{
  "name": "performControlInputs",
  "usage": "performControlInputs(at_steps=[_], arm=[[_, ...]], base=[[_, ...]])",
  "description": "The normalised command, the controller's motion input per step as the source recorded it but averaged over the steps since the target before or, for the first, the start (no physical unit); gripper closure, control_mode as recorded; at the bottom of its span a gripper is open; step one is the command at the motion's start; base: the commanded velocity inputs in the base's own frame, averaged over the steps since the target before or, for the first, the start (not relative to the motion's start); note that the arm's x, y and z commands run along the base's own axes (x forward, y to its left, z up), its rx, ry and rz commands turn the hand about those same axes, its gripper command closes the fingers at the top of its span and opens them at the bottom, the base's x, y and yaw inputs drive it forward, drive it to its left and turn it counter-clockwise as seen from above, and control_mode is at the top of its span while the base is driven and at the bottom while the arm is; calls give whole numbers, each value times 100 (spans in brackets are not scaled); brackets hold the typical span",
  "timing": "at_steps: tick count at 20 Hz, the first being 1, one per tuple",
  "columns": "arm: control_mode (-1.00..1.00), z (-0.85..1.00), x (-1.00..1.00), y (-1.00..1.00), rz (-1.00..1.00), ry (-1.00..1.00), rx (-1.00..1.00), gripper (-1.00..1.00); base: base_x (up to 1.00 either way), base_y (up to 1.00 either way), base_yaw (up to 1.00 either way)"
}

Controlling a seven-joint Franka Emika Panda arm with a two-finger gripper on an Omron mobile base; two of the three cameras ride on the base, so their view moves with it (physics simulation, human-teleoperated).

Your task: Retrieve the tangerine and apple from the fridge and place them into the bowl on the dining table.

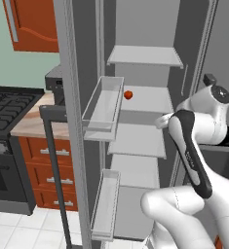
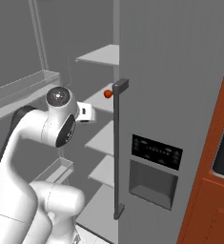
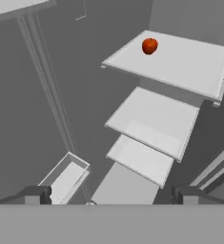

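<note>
My jaws stand fully open and hold nothing; in the hand view the two dark fingertips (image 3: 37,194) rise far apart at the bottom, with bare space between them. One fruit has already been taken out, and as I judge it the task is about half done.

The fridge (image 1: 79,121) has its door swung open, and I am reaching into it, my hand near the front of the shelves. One fruit (image 3: 149,45) sits on the second shelf (image 3: 189,66) from the top, close to that shelf's back left corner as I face it, well apart from my fingertips and above them. It looks red-orange; at this size I cannot say for sure whether it is the apple or the tangerine, though the red tint leans toward the apple. The lower shelves and the door bins (image 1: 104,107) look bare.

Still to do, by my reckoning: rise to that shelf, close on the fruit, and carry it out to the bowl.
</note>
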Motion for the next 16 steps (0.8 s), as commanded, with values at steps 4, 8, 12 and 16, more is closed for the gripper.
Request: performControlInputs(at_steps=[4,8,12,16], arm=[[-100,0,26,0,0,-2,0,-100],[-100,0,28,0,0,0,0,-100],[-100,0,33,0,0,0,0,-100],[-100,0,41,0,0,0,0,-100]], base=[[0,0,0],[0,0,0],[0,0,0],[0,0,0]])
